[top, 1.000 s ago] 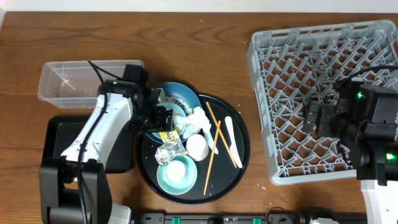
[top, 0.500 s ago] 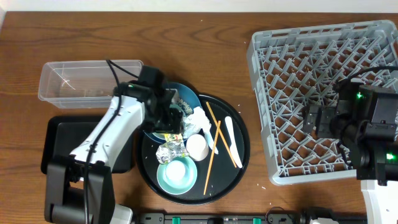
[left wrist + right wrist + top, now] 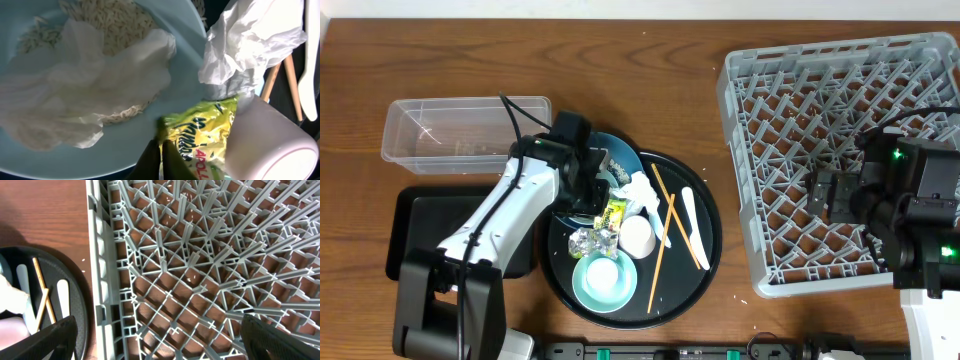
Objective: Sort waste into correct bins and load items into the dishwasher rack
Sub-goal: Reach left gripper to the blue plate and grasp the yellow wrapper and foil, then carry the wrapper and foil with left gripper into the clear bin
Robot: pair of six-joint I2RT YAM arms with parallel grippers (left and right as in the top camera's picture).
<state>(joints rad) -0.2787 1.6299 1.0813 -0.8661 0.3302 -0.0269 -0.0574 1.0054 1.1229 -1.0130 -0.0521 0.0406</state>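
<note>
My left gripper (image 3: 603, 207) is shut on a corner of the yellow-green wrapper (image 3: 200, 135), which also shows in the overhead view (image 3: 613, 212). It hangs over the light blue bowl (image 3: 75, 160), which holds rice (image 3: 115, 20) and white tissue (image 3: 100, 85). More tissue (image 3: 250, 40) and a pale cup (image 3: 270, 145) lie beside the wrapper. The foil wrapper (image 3: 590, 240), teal bowl (image 3: 604, 280), chopsticks (image 3: 665, 230) and white utensils (image 3: 692, 230) lie on the round tray. My right gripper (image 3: 160, 345) is open above the dishwasher rack (image 3: 200, 255), holding nothing.
The clear tub (image 3: 450, 135) stands at the back left, with the shallow black tray (image 3: 420, 230) in front of it, partly under my left arm. The round black tray (image 3: 710, 250) sits mid-table, with a dark-blue plate (image 3: 615, 150) at its back edge. The rack (image 3: 840, 100) fills the right side.
My left gripper swung right over the bowl and shut on the yellow-green wrapper, which has shifted slightly right. The right arm has not moved.
</note>
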